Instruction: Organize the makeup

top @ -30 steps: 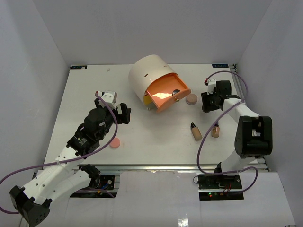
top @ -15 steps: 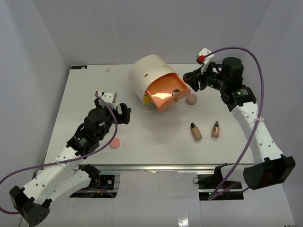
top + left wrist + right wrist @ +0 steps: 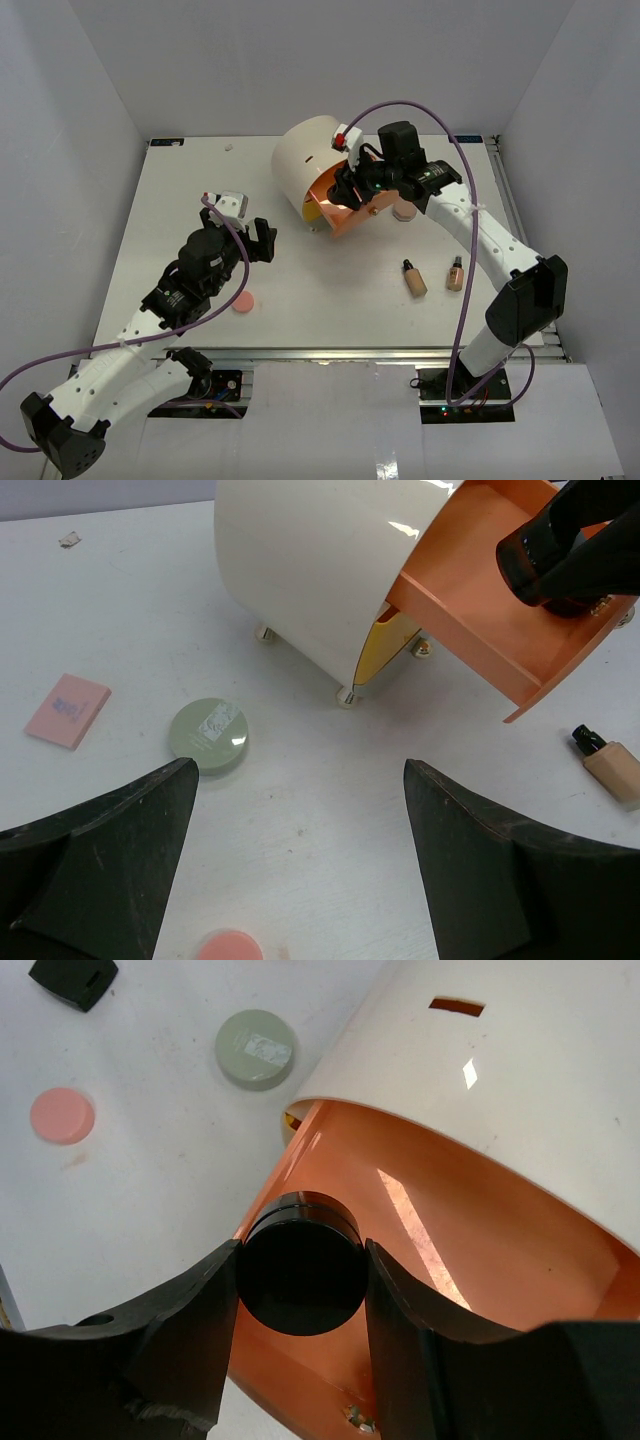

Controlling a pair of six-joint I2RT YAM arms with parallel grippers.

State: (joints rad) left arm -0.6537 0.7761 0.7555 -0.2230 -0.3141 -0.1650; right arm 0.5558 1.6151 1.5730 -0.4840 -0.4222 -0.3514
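Right wrist: right gripper (image 3: 300, 1260) clamps black jar (image 3: 300, 1285) over open drawer (image 3: 450, 1260) for drop-in; left gripper (image 3: 300, 855) spread wide, empty.

top ext: looking down from above/behind, far, taking in whole table (image 3: 160, 220) | L wrist: facing fwd, low, mid-range, drawer (image 3: 470, 610) sitting upper right | R wrist: hovering v. close over same drawer | both wrists sharing green compact (image 3: 210, 737) & pink compact (image 3: 228, 947)

The left arm (image 3: 110, 372), at the lower left, and the right arm (image 3: 478, 232), on the right, are white with black joints. Purple cables (image 3: 400, 101) loop along both.
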